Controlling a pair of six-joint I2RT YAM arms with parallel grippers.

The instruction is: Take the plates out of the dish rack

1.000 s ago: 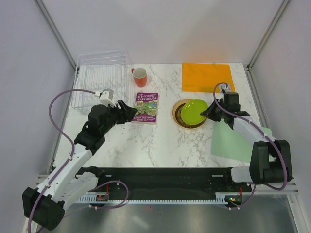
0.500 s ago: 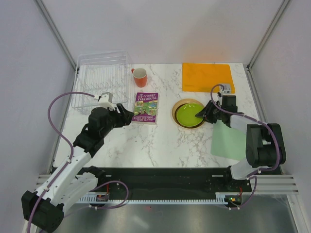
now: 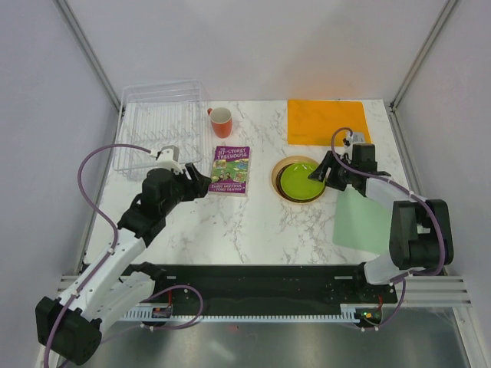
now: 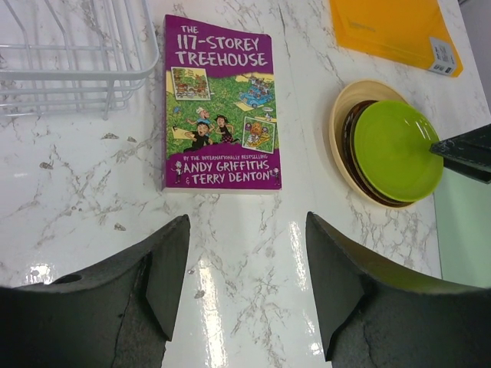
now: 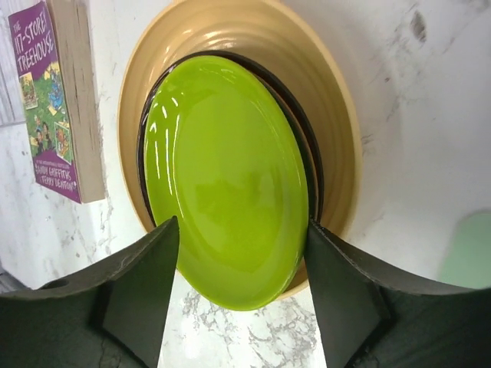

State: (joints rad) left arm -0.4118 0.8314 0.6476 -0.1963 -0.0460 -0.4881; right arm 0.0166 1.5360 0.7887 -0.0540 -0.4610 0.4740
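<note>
The lime-green plate (image 3: 301, 180) (image 5: 226, 176) lies on top of a stack, over a dark plate (image 5: 309, 157) and the large pale-yellow plate (image 3: 278, 170) (image 5: 326, 92), right of centre. My right gripper (image 3: 318, 175) (image 5: 242, 253) hovers at the stack's right edge, open, its fingers either side of the green plate's near rim without gripping it. The clear dish rack (image 3: 157, 126) (image 4: 69, 61) stands at the back left with no plate showing in it. My left gripper (image 3: 205, 182) (image 4: 245, 253) is open over bare marble, just left of the book.
A purple book (image 3: 231, 169) (image 4: 220, 115) lies between the rack and the plates. An orange-red mug (image 3: 221, 121) stands behind the book. An orange mat (image 3: 326, 121) lies at the back right, and a pale green mat (image 3: 360, 222) lies under the right arm.
My right gripper opened and let go of the lime-green plate, which went from tilted in the jaws to lying flat on the stack. The left arm barely shifted.
</note>
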